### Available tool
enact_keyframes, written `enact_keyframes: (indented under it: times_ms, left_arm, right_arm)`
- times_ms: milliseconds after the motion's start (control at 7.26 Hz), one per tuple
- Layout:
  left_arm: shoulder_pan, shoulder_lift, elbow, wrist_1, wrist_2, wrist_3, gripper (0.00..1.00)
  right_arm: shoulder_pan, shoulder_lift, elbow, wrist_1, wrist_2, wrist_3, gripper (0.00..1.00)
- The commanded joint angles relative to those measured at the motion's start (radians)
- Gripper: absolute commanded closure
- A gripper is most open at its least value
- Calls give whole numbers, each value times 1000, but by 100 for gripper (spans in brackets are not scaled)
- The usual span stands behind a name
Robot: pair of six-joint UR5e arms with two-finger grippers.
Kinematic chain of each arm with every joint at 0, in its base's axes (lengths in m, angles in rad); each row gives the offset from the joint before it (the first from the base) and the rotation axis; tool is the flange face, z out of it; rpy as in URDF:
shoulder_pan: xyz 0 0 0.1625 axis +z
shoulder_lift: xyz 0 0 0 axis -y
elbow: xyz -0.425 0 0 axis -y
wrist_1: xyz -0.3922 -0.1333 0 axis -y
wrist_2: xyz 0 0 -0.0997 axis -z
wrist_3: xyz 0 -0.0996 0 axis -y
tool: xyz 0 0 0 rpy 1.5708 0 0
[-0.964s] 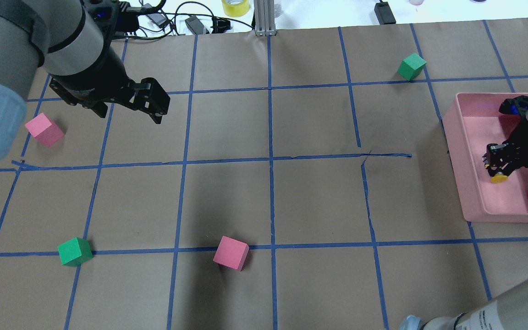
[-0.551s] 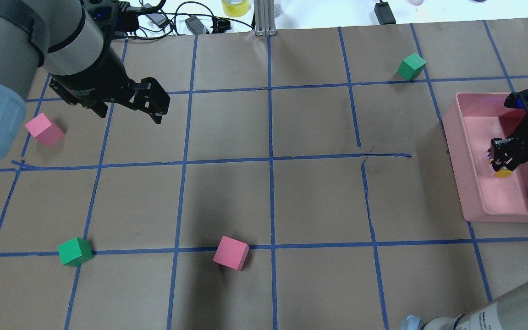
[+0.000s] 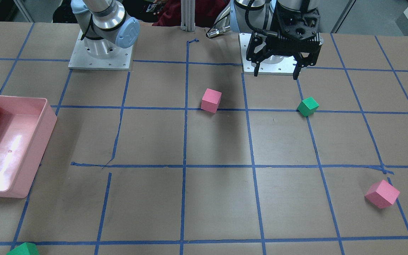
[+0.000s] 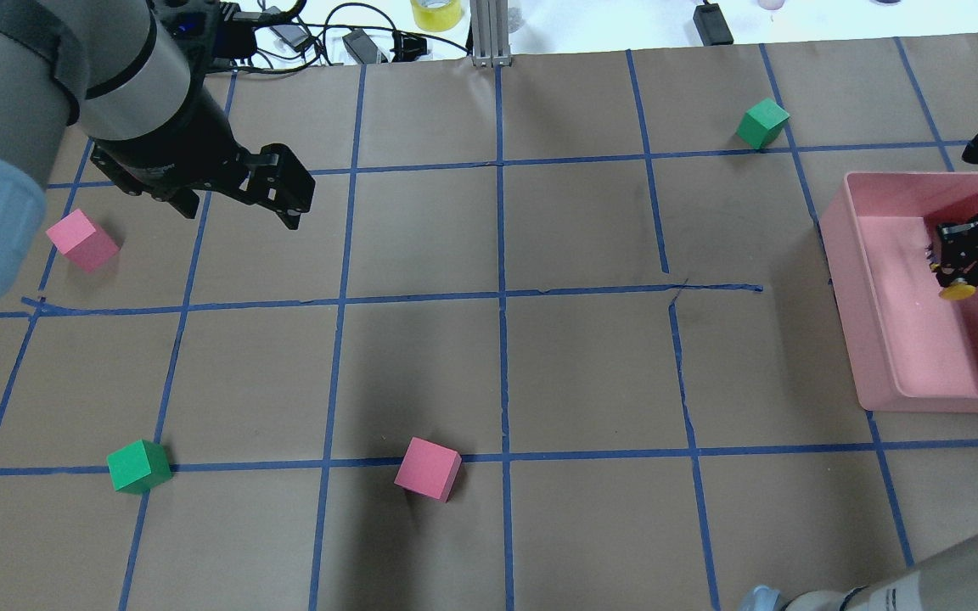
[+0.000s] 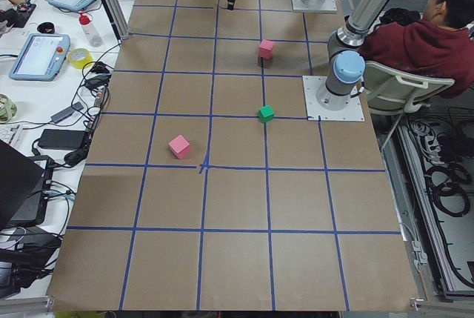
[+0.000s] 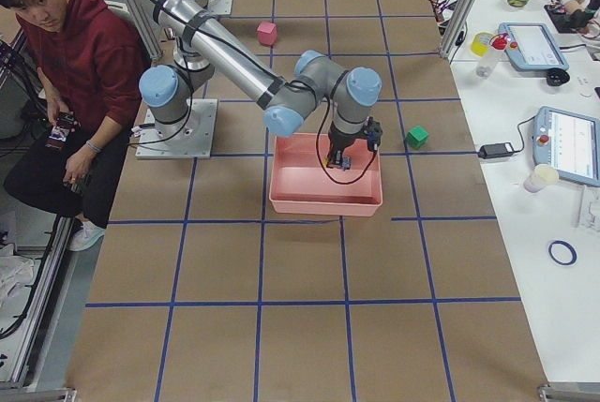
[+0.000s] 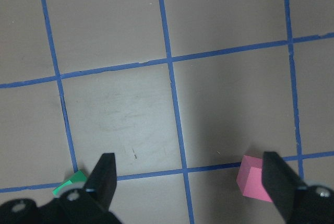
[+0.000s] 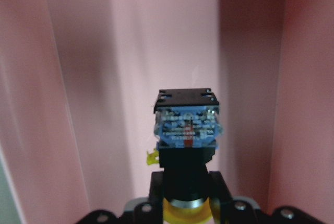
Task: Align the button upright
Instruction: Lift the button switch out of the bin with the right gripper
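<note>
The button shows in the right wrist view (image 8: 187,130), with its yellow cap (image 8: 186,211) low between the fingers and its base block pointing away from the camera. My right gripper (image 8: 186,188) is shut on the button's black body. It holds the button inside the pink bin (image 4: 847,280), toward the bin's far right part. In the overhead view the right gripper (image 4: 961,259) shows with the yellow cap (image 4: 958,292) under it. My left gripper (image 4: 300,204) is open and empty, hovering over the table's far left. It also shows in the front-facing view (image 3: 275,74).
A pink cube (image 4: 81,240) lies left of the left gripper. A green cube (image 4: 139,466) and another pink cube (image 4: 428,468) lie near the front. A second green cube (image 4: 762,123) lies beyond the bin. Cables lie at the far edge.
My right gripper has lifted the button higher, with only a small shift sideways. The left arm has not moved.
</note>
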Motion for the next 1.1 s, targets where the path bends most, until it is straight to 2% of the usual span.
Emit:
enact_keyframes:
  times_ms: [0, 275, 551, 689, 964]
  left_arm:
    - [-1, 0, 0, -1, 0, 0, 0]
    - [1, 0, 0, -2, 1, 0, 0]
    - [-1, 0, 0, -2, 3, 0, 0]
    - [-1, 0, 0, -4, 4, 1, 0]
    - [-1, 1, 0, -4, 4, 1, 0]
  right_arm:
    - [106, -33, -85, 52, -11, 14, 100]
    - [267, -43, -102, 48, -13, 96, 100]
    - [492, -29, -102, 33, -13, 300, 100]
    - [579, 1, -104, 29, 1, 413, 100]
    - [719, 134, -139, -53, 42, 537, 100]
